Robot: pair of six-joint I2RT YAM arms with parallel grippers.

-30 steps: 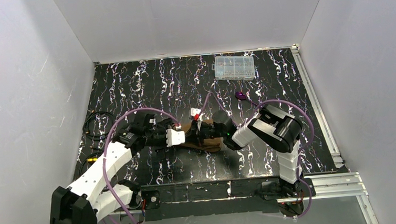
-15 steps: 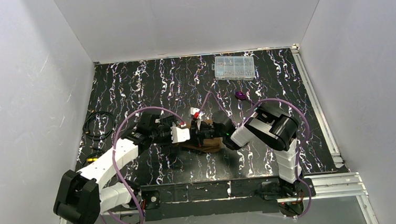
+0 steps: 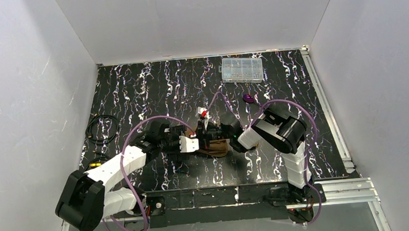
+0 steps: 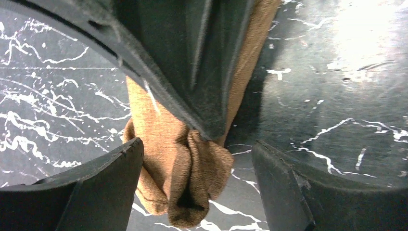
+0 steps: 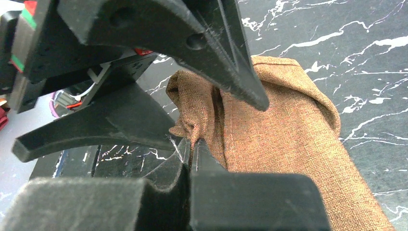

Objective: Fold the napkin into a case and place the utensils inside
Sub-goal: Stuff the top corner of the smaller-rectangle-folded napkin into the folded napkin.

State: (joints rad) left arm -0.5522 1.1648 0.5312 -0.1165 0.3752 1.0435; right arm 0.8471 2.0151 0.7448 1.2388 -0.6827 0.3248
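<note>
The brown napkin point(image 3: 219, 147) lies bunched and folded on the black mat between both grippers. My right gripper point(image 5: 195, 144) is shut on a folded edge of the napkin point(image 5: 288, 139). My left gripper point(image 4: 197, 144) is open, and its fingers point(image 4: 101, 187) straddle the napkin's bunched end point(image 4: 183, 183) and the right gripper's finger. In the top view the left gripper point(image 3: 192, 143) meets the right gripper point(image 3: 213, 137) over the cloth. A purple-headed utensil point(image 3: 249, 98) lies on the mat behind the right arm. The gold-orange utensil is out of view.
A clear plastic compartment box point(image 3: 241, 69) stands at the back of the mat. A coiled black cable point(image 3: 102, 128) lies at the mat's left edge. A metal rail point(image 3: 327, 112) runs along the right side. White walls enclose the table.
My left arm has reached further right, bringing its open gripper around the napkin's end. The napkin looks more bunched toward the right gripper, which still grips it.
</note>
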